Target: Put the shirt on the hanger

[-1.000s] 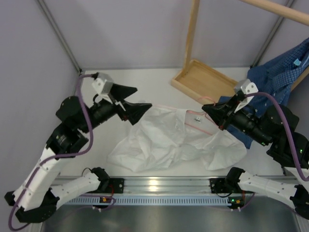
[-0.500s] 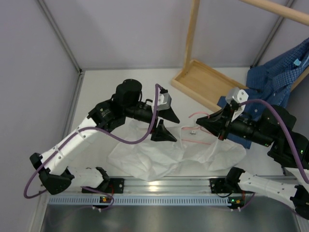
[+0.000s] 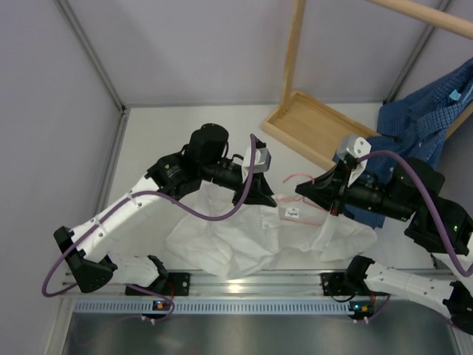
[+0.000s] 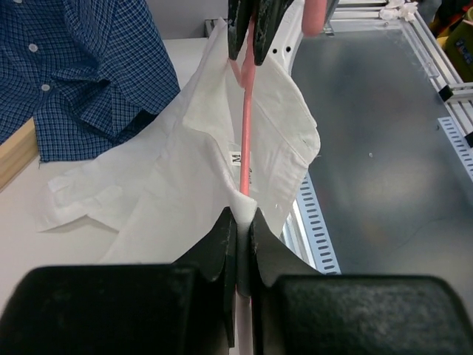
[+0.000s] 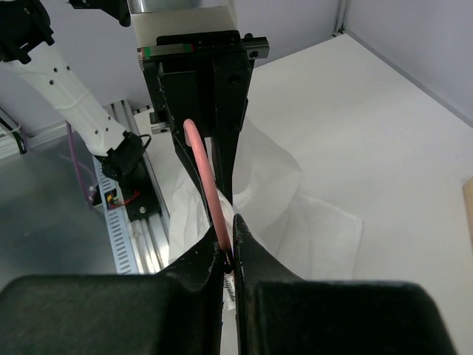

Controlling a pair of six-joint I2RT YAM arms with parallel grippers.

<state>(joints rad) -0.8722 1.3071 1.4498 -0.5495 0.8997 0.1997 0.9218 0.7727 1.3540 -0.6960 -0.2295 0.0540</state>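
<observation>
The white shirt point(image 3: 236, 240) lies crumpled on the table between the two arms. Its collar is raised in the middle. My left gripper point(image 3: 262, 198) is shut on a fold of collar fabric point(image 4: 242, 211). The thin pink hanger point(image 4: 244, 133) runs straight from that fold to my right gripper point(image 3: 301, 191). In the right wrist view the right gripper point(image 5: 227, 237) is shut on the hanger wire point(image 5: 203, 170). Both grippers face each other, a short gap apart above the shirt point(image 5: 288, 192). Most of the hanger is hidden by fabric and fingers.
A blue checked shirt point(image 3: 421, 118) hangs at the right on the light wooden rack, which has a tray-like base point(image 3: 310, 122) and an upright post point(image 3: 295, 44). An aluminium rail point(image 3: 251, 285) runs along the near edge. Grey walls close the back and the left.
My left arm swung in from the far left to the shirt's collar and its jaws closed on the fabric. The right gripper carried the hanger a little toward the near edge.
</observation>
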